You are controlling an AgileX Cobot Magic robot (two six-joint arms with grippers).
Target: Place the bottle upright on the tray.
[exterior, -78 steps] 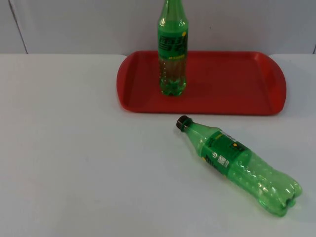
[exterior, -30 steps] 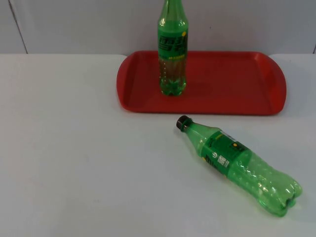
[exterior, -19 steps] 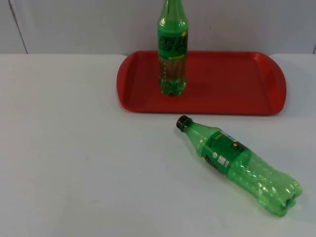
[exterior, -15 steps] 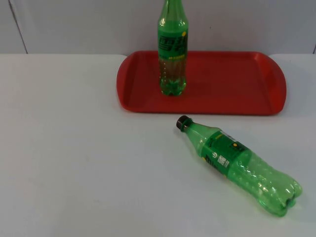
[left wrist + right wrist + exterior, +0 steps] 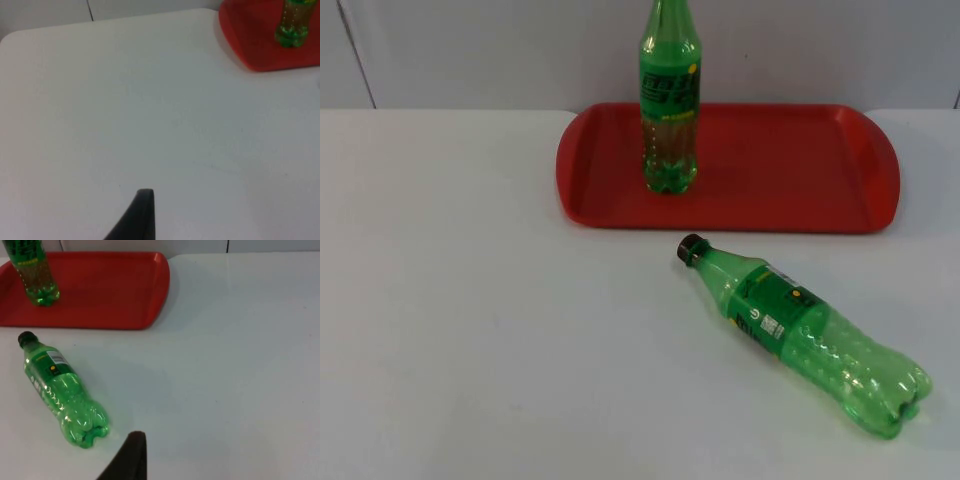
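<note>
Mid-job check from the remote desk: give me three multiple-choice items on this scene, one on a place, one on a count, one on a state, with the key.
1. Where does the lying bottle rest?
A. On the white table, in front of the red tray
B. Inside the red tray
C. Leaning against the grey wall

2. How many green bottles are in the scene?
A. One
B. Two
C. Three

3. What is the state of the standing bottle on the red tray?
A. Tipped on its side
B. Held by a gripper
C. Upright, with nothing touching it

Key: 1 A, the top view shows it on the white table, its black cap pointing toward the tray's near rim. 2 B, one stands on the tray and one lies on the table. 3 C, it stands on its base on the tray with nothing around it.
</note>
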